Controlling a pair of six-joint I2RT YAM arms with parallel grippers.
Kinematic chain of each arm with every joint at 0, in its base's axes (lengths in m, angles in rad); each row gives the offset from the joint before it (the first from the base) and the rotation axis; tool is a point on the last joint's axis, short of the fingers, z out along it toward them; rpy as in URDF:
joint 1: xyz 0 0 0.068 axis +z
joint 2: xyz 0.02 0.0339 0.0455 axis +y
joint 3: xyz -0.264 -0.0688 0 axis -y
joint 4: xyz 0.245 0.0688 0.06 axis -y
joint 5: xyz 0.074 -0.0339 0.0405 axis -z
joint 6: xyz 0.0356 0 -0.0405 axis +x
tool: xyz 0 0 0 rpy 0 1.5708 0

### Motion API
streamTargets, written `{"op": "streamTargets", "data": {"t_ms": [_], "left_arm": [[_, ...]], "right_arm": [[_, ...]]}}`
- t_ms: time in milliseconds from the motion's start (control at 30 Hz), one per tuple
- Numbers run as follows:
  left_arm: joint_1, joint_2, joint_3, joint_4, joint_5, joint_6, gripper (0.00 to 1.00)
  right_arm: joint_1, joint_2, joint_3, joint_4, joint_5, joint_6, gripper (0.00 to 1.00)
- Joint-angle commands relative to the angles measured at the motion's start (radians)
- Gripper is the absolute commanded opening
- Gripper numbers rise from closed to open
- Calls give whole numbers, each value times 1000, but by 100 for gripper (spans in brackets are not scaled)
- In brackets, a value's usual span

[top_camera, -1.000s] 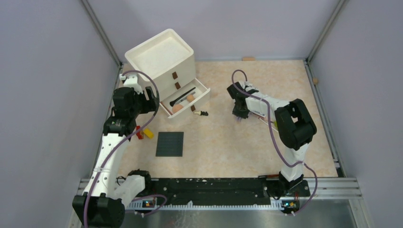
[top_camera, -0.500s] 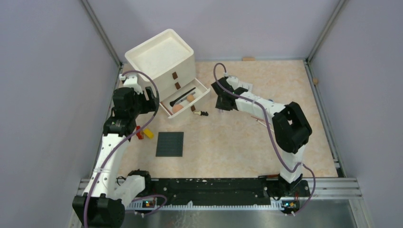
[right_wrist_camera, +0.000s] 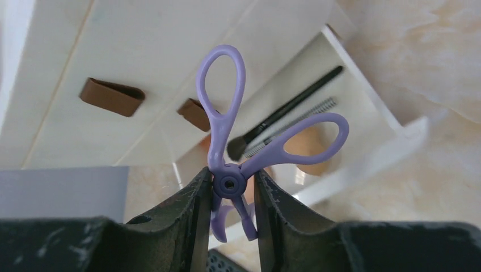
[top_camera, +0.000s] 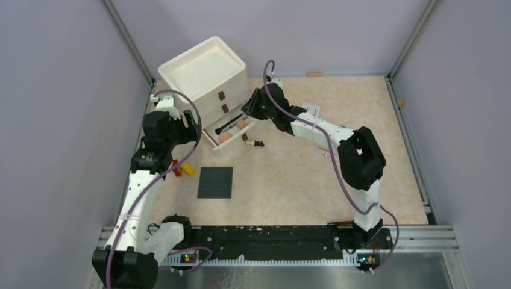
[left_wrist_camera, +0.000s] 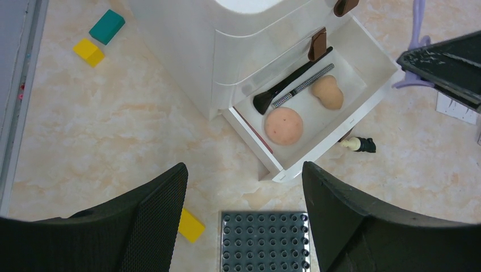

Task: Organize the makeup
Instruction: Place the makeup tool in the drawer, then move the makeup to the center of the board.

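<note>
Swung over from the right since a second ago, the right pincer [right_wrist_camera: 231,175] grips a purple eyelash curler [right_wrist_camera: 221,141] at its hinge, loops pointing ahead at the open drawer [right_wrist_camera: 411,129] just beyond, likely for dropping beside the brush [right_wrist_camera: 283,110]; the left pincer [left_wrist_camera: 244,170] waits wide open.

We see lilac scissor-handled curler [right_wrist_camera: 230,170] held upright, finger loops up, pinched at pivot by right gripper [right_wrist_camera: 230,190], close to open drawer [left_wrist_camera: 326,141]. Inside drawer we count five pieces:
- dark brush [left_wrist_camera: 286,86], lying diagonal
- glittery wand [left_wrist_camera: 302,86], alongside brush
- peach egg-shaped sponge [left_wrist_camera: 328,92], just beside wand
- round peach puff [left_wrist_camera: 283,126], flat, near drawer front
- thin reddish stick, along side wall

Small dark-capped tube [left_wrist_camera: 358,145] lies on its side just outside drawer front.
</note>
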Motion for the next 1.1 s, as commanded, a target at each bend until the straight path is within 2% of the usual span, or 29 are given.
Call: {"op": "streamTargets", "data": {"t_ms": [0,100,200,367,500,633,833,933,1067], "left_arm": [[-3,-20,-5,34,-5,13,80],[-3,-21,-5,34,-11,13,80],[-3,-21,-5,34,-11,14,80],[-3,-15,-5,36,-3,13,80],[-3,-19,-4,36,-5,14,80],[-3,-20,-4,35,-6,13,80],[-3,-15,-4,36,5,11,80],[-3,-9,0,36,10,10,80],[-3,-7,-1,34,4,11,82]], "right_arm": [[0,108,123,159,-135,90,38],[0,161,186,142,-172,95,55],[0,146,167,143,-157,83,66],[-3,56,84,144,-90,5,67],[-15,-54,-23,132,-8,-123,67],[-55,-172,-126,27,69,-216,67],[-249,-288,-225,-308,81,-249,68],[-351,-368,-331,-353,77,-270,68],[-419,-474,-463,-363,91,-307,68]]}}
